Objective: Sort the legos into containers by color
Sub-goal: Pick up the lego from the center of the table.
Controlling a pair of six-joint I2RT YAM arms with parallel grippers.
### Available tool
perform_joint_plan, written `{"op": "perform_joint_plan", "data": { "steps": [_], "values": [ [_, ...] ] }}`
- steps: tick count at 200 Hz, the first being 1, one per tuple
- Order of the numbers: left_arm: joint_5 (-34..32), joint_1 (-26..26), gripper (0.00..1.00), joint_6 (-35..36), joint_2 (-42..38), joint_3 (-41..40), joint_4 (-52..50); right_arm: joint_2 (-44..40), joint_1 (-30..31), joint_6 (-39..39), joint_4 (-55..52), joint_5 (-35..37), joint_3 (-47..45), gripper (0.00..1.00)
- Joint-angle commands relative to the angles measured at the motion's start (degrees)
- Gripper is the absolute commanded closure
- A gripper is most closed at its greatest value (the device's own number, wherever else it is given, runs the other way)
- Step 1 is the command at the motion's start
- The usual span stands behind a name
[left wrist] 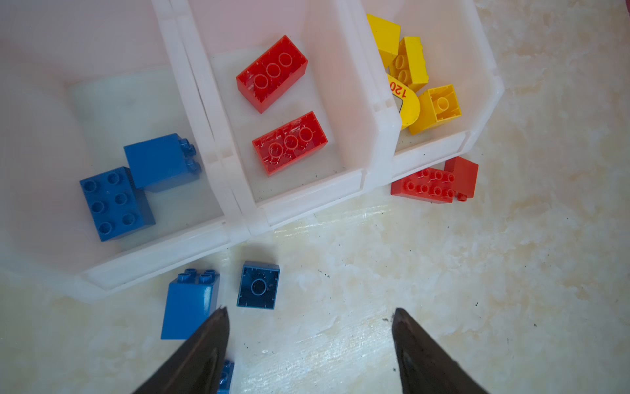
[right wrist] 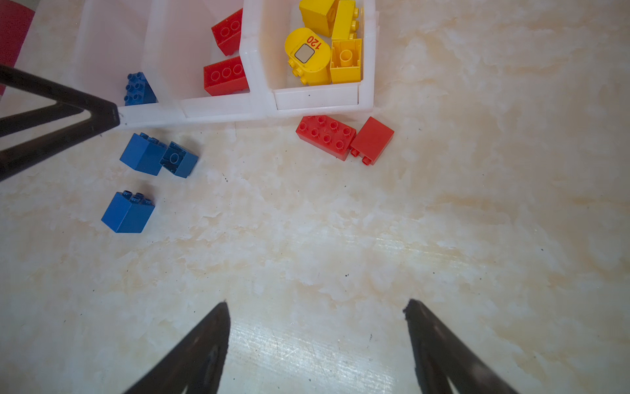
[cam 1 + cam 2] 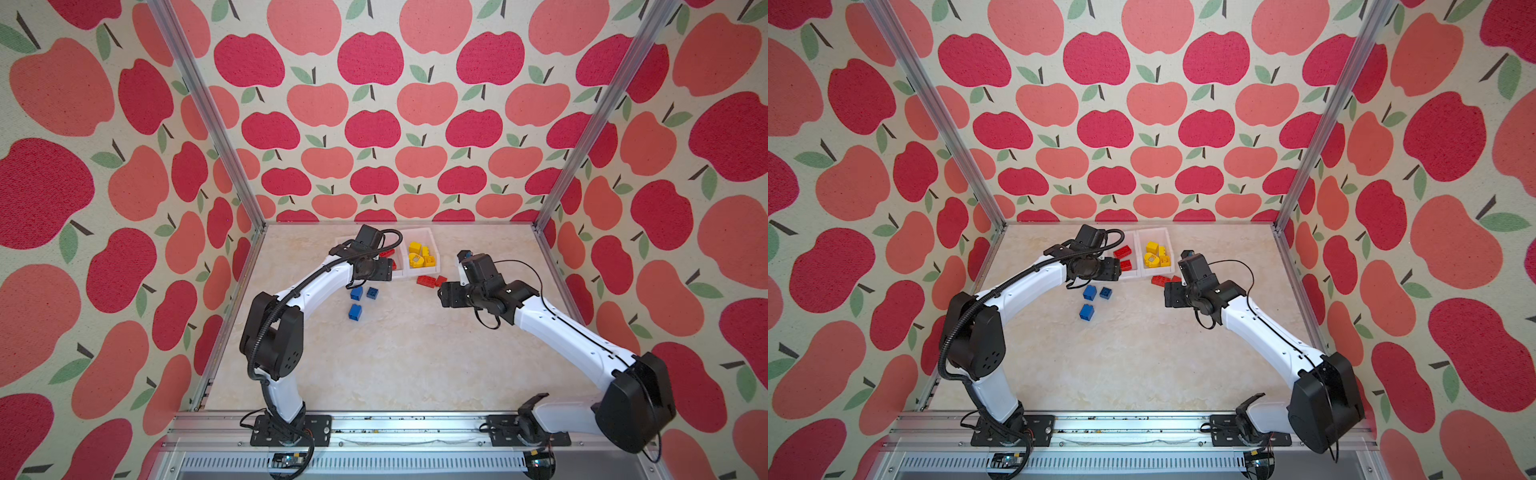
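Right tool (image 2: 315, 303): spread wide over bare surface (image 2: 477, 238), nothing held, nothing between the fingers. Left tool (image 1: 310, 309): also wide apart and empty, poised above the surface just short of the bins (image 1: 306, 198); one finger (image 1: 201, 348) overlapping blue plastic in the left wrist view, contact impossible to judge.

Nearest on the surface: a lone blue brick (image 2: 128, 213), apart from the rest. A little farther, two more blue ones just beside each other: a tall one (image 2: 143, 153), then a small one (image 2: 179, 159) lying underside up, both near the front of the left bin. Well off to the right, just beside the front wall of the right bin: an oblong red brick (image 2: 325, 136), studs up, with a red block (image 2: 371, 140) on its side touching its end.

Farthest: the three white bins, joined in a row. Left bin: a six-stud blue brick (image 1: 116, 203), studs up, and a tall blue block (image 1: 160, 160) on its side, touching. Middle bin: two oblong red bricks, undersides up, one (image 1: 289, 143) nearer the front wall, one (image 1: 272, 73) behind it, apart. Right bin: a heap of yellow bricks (image 2: 346, 61), among them a rounded piece (image 2: 308, 54) marked 120.
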Motion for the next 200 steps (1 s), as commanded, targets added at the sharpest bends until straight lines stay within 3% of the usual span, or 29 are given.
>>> {"op": "perform_joint_plan", "data": {
  "steps": [1, 75, 200],
  "values": [
    [0.25, 0.08, 0.2, -1.65, -4.2, -3.73, -2.84, -0.64, -0.37, 0.34, -0.6, -0.65, -0.74, 0.16],
    [1.91, 1.47, 0.14, -3.83, -10.51, -16.21, -3.43, 0.43, -0.59, 0.36, -0.15, -1.27, -0.49, 0.16],
    [1.85, 3.91, 0.26, -1.3, -2.97, -18.19, -2.83, -0.1, -0.59, 0.78, -0.16, -1.12, -1.17, 0.16]
  ]
}}
